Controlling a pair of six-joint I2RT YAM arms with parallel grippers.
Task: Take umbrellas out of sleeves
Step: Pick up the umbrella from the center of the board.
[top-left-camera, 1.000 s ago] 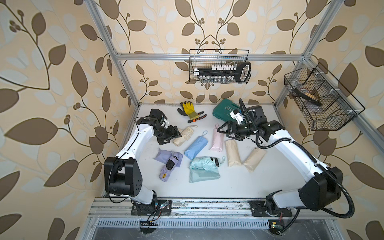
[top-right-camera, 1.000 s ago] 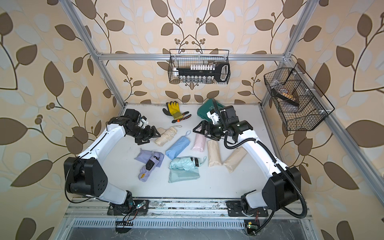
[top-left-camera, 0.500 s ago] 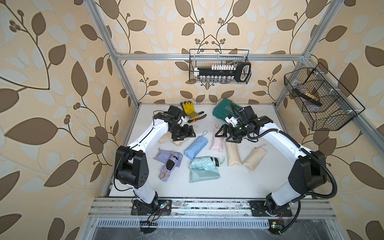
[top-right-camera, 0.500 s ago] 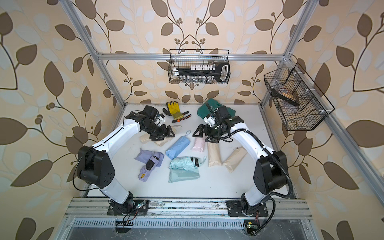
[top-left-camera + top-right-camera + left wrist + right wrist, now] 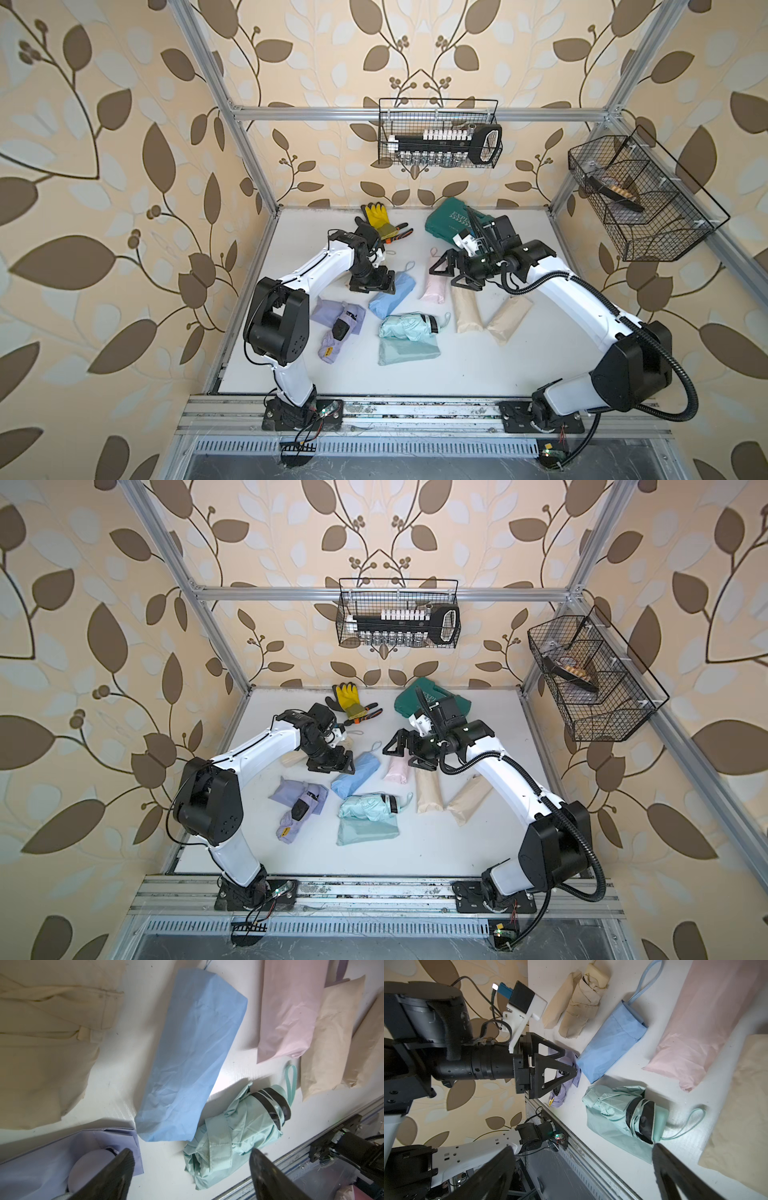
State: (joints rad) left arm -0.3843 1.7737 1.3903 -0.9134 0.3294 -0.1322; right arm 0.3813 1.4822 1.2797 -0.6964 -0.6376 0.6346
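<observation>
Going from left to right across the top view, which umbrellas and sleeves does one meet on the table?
lilac umbrella → beige umbrella → blue sleeve → pink sleeve → straight beige sleeve → slanted beige sleeve. Left out: mint umbrella, which overlaps the mint sleeve.

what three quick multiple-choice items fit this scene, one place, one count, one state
1. Relative to the mint sleeve, the mint umbrella lies: A inside; B far off; C on top.
2. Count of wire baskets hanging up: A one; B two; C four.
3. The right gripper is: A open, empty; B shut on the mint umbrella; C shut on the mint sleeve.
C: the crinkled bundle overlaps the flat sleeve. B: one at the back, one at the side. A: its jaws stand wide with nothing between.
</observation>
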